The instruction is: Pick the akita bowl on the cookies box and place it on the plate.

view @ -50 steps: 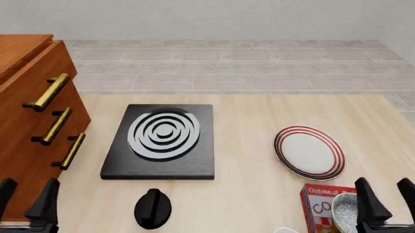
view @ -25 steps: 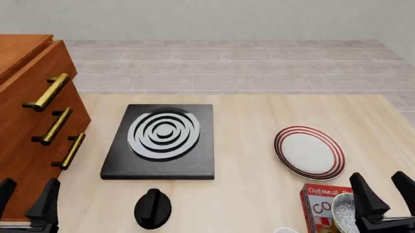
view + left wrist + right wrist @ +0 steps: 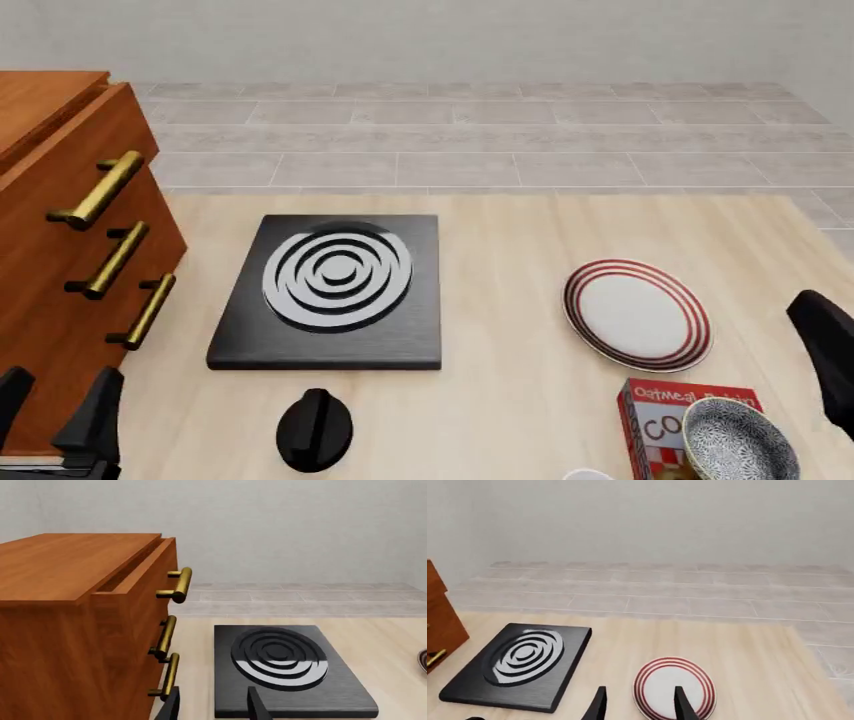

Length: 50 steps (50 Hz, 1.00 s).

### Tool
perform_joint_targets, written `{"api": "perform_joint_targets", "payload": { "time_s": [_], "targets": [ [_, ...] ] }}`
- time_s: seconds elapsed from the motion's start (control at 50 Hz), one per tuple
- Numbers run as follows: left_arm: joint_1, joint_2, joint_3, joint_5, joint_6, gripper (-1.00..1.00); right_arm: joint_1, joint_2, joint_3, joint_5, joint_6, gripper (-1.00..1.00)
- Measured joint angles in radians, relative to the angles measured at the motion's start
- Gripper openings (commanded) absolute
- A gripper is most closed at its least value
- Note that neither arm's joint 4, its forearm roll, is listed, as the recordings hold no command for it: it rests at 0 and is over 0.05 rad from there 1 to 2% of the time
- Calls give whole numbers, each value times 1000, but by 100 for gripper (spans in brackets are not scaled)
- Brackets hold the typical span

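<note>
One second earlier the right gripper [image 3: 637, 705] had been in front of the akita bowl [image 3: 738, 438]; now it had drawn off toward two o'clock, fingers spread and empty, only one dark finger showing in the front view. The bowl sat level on the cookies box [image 3: 663, 428], just below the plate [image 3: 635, 314] at five o'clock. I judged the grasp missed or abandoned, so pickup remained undone. The left gripper [image 3: 56, 420] idled, open.
</note>
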Motion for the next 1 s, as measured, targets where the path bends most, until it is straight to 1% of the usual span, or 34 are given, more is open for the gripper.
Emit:
{"api": "perform_joint_targets", "payload": {
  "time_s": [0.12,0.3,0.38,0.56,0.62,0.72,0.86,1.0],
  "targets": [
    [0,0,0,0,0,100,-13,47,-88,63,-18,100],
    [0,0,0,0,0,100,-22,108,-194,155,-27,100],
    [0,0,0,0,0,100,-15,135,-218,192,-29,100],
    [0,0,0,0,0,100,5,183,-258,276,-67,100],
    [0,0,0,0,0,100,13,201,-283,312,-68,100],
    [0,0,0,0,0,100,20,234,-323,375,-53,100],
    [0,0,0,0,0,100,14,269,-365,448,-66,100],
    [0,0,0,0,0,100,-4,302,-374,494,-91,100]
  ]
}}
